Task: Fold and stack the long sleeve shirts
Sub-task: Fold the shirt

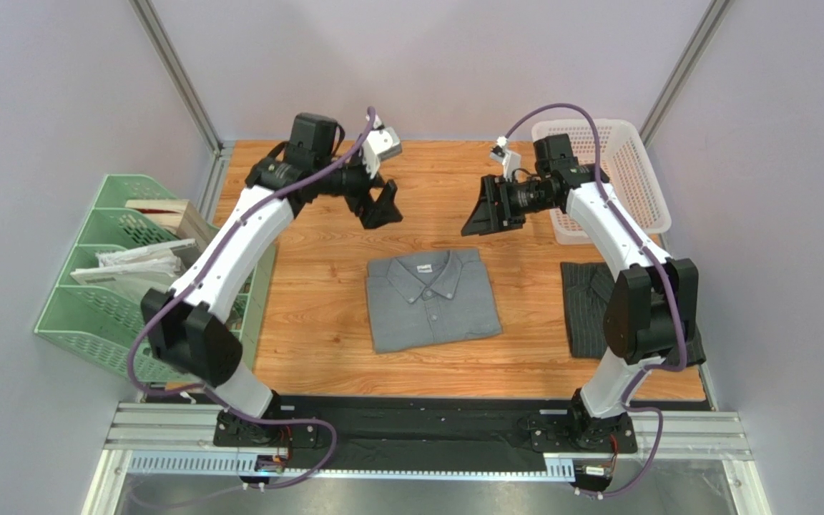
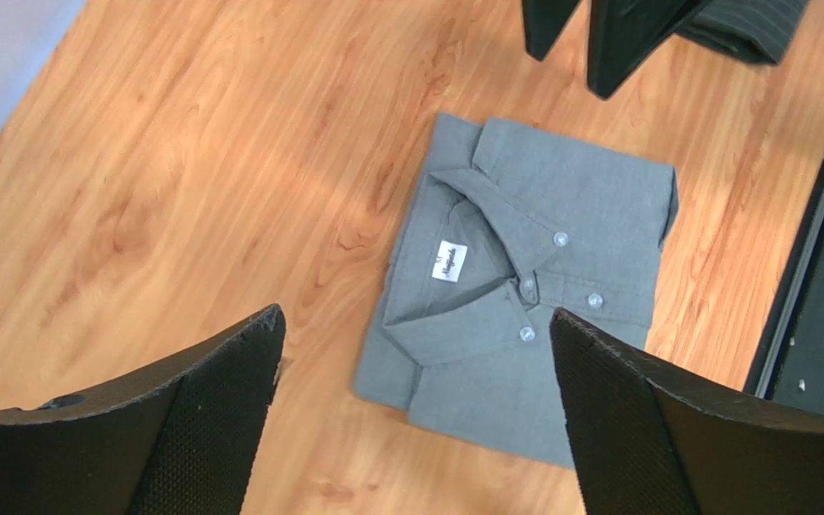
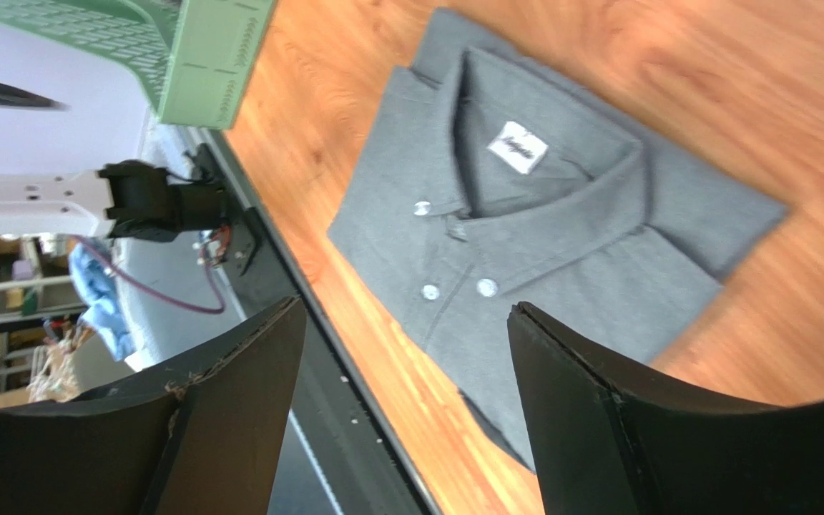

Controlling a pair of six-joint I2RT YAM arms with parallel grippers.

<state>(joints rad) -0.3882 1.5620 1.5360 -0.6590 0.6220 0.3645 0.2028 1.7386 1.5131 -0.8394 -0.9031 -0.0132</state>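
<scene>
Green rack (image 1: 92,281), left: papers (image 1: 132,260) in slots. White basket (image 1: 629,172) far right. Grey shirt (image 1: 430,297) folded at centre of table (image 1: 320,311), collar up, label showing. Pinstriped shirt (image 1: 583,306) folded at right edge. Left gripper (image 1: 381,206), right gripper (image 1: 488,209): spread wide, empty.

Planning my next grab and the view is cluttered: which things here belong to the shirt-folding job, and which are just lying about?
Job:
- grey shirt, folded, mid-table
- dark pinstriped shirt, folded, right edge, partly behind the right arm

Lying about:
- white mesh basket, far right corner
- green file rack holding papers, left of the table
</scene>
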